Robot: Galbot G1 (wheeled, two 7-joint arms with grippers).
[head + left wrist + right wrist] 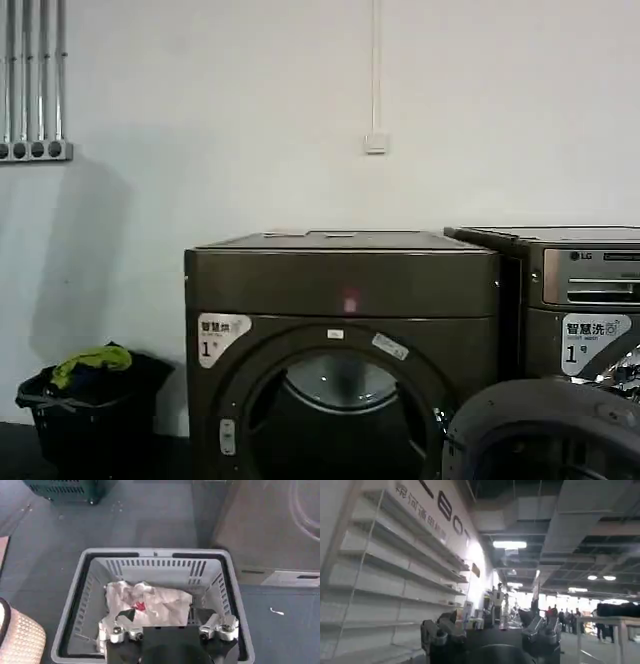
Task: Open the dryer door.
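Observation:
The dryer [340, 280] is a dark bronze-grey box with a white "1" sticker, standing in the middle of the head view. Its round opening [335, 400] shows the pale drum inside. The dryer door [545, 430], round with a dark rim, stands swung out at the lower right. My left gripper [170, 627] is open and hangs over a grey laundry basket, away from the door. My right gripper [490, 632] is open with nothing between its fingers and faces shelves and a ceiling.
The LG-marked machine [590, 290] stands right beside the dryer. A black basket [85, 420] with green clothes sits on the floor at the left wall. The grey basket [75, 625] holds a white cloth [145, 600]. A dark crate [65, 487] stands farther off.

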